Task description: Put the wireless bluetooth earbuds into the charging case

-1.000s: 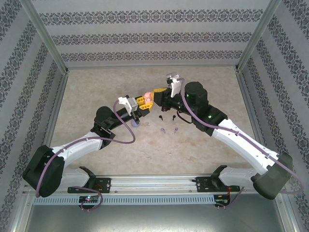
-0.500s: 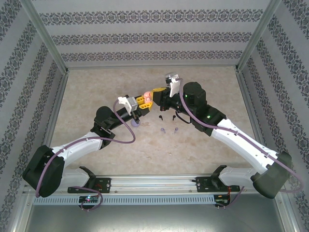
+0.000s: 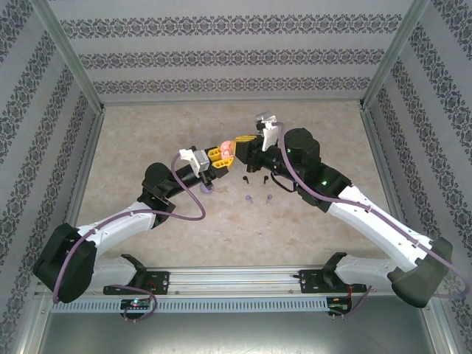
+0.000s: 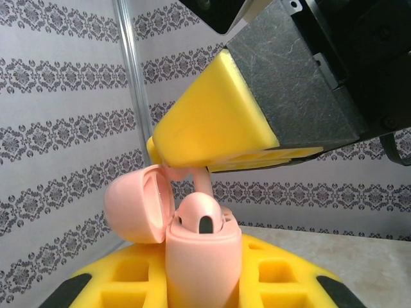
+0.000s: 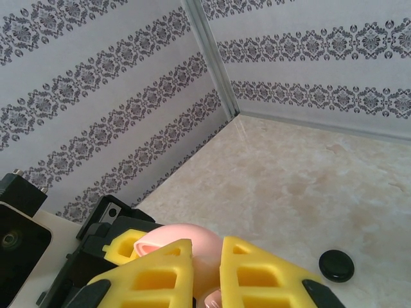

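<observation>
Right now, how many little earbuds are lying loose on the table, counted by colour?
Black earbuds: 2
Lilac earbuds: 2
Total lying loose: 4

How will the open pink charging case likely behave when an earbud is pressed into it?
The pink case looks smooth and rounded, so it may slip or twist in the left gripper. Its hinged lid stands open and probably swings if nudged.
</observation>
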### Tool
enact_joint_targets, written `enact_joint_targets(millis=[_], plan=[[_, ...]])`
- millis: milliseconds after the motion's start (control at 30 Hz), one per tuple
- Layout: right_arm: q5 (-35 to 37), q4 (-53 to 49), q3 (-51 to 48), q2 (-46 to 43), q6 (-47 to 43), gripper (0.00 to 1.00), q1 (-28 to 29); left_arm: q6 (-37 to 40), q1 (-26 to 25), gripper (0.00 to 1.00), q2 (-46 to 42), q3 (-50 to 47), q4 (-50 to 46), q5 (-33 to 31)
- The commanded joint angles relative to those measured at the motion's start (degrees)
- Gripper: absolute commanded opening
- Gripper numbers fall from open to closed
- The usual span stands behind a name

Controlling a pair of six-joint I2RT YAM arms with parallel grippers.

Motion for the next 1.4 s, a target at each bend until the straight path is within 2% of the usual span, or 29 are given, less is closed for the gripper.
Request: enact_joint_targets(millis=[0,433,900,1367], plan=[[-2.5,-1.0,0.2,-1.2,1.0,0.13,1.7,1.9,-0.5,0.00,-0.8,2.4,2.5,1.5],[-3.0,-0.3,-0.2,-1.6,1.8,0.13,1.8,2.7,-0.5,0.00,-0.6,2.7,1.9,2.2],[1.9,0.5,-1.4,-2.3,0.4,0.13,0.7,2.1,-0.8,0.00,-1.0,2.6,1.8,2.8],[-0.9,0.3,-1.7,-0.1,1.2,0.13,0.6,1.9,-1.4,0.00,-1.2,3.2,1.7,3.2]])
